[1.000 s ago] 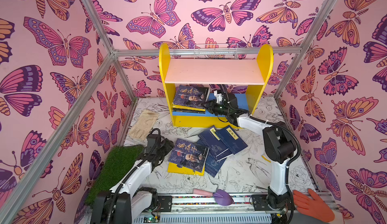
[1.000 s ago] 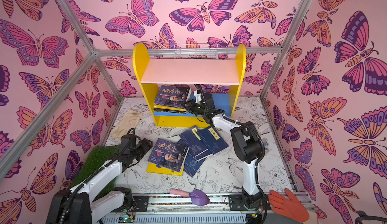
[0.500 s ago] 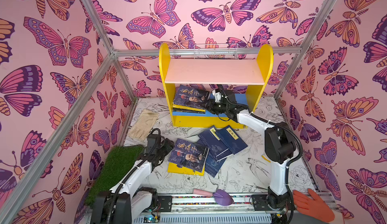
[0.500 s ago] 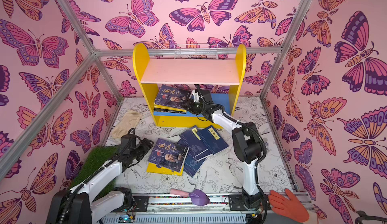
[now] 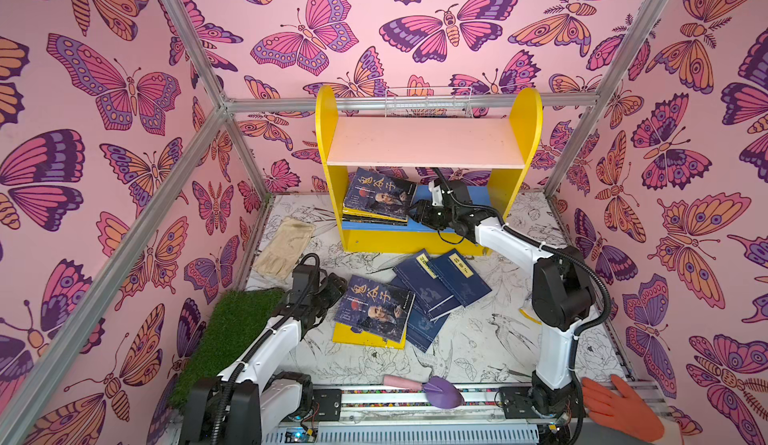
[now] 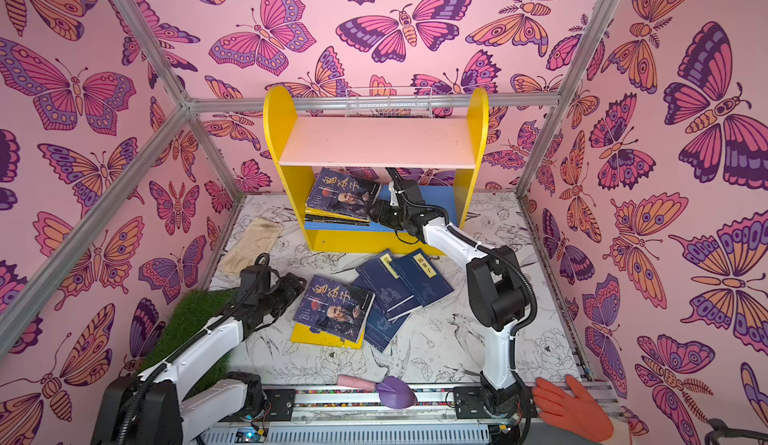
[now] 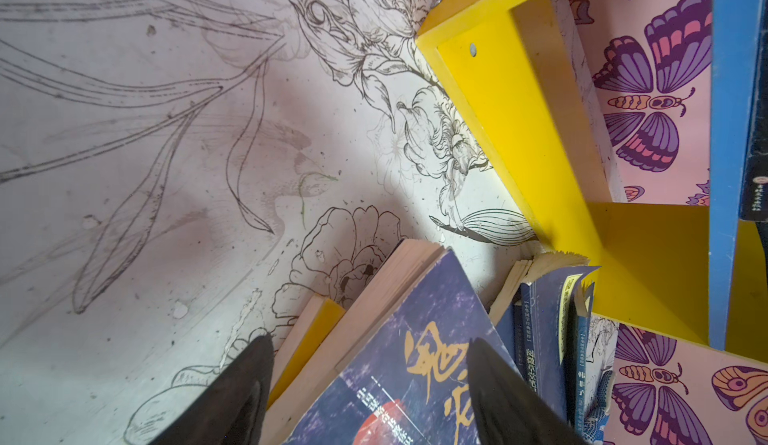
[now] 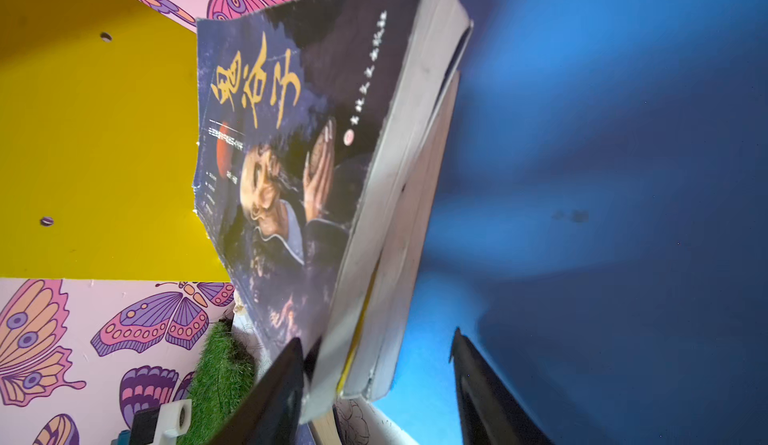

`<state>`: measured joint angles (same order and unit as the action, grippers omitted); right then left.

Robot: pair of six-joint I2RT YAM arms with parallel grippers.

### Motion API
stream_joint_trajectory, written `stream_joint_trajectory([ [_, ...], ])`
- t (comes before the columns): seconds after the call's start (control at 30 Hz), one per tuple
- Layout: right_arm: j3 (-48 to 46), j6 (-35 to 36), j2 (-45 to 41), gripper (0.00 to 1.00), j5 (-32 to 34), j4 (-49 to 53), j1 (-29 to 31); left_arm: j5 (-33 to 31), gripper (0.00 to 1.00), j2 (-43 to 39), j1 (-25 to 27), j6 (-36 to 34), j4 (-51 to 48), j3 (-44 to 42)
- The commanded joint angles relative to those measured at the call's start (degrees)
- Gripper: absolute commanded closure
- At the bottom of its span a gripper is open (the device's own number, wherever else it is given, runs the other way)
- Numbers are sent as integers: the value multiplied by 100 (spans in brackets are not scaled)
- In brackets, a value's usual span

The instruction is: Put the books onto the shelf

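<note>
Where the table (image 5: pixel 478 351) meets the back wall stands the shelf (image 5: pixel 424 143), with yellow sides, a pink board on top and a blue board (image 8: pixel 582 172) below. On the left part of that blue board lies a short stack of books (image 5: pixel 380 199), flat, with a dark book showing an old man's face on top. The right tool (image 5: pixel 415 214) is just beside the stack's right edge. Its jaws are spread wide: in the right wrist view one corner of the stack sits between them, one finger (image 8: pixel 278 384) is right at the top cover and the other is well clear over the blue board. More books lie on the table in front of the shelf: another face book (image 5: pixel 374 308) on a yellow book (image 5: pixel 357 337), and navy books (image 5: pixel 440 285) with yellow labels fanned out beside it. The left tool (image 5: pixel 336 293) is at the face book's left edge, jaws spread, with that edge between them.
</note>
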<state>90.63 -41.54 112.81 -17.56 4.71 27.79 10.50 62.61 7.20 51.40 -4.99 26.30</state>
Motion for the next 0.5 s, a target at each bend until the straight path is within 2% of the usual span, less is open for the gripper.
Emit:
stream_joint_trajectory([
  [0.0,133,68,-48,45,-43,-291,-11,31,24,50,51,-115,-138,88],
  [0.23,583,-129,362,46,44,-428,-95,66,24,-17,86,-164,-138,77],
  [0.47,1043,-584,823,42,306,-742,-204,83,24,-56,96,-174,-83,51],
])
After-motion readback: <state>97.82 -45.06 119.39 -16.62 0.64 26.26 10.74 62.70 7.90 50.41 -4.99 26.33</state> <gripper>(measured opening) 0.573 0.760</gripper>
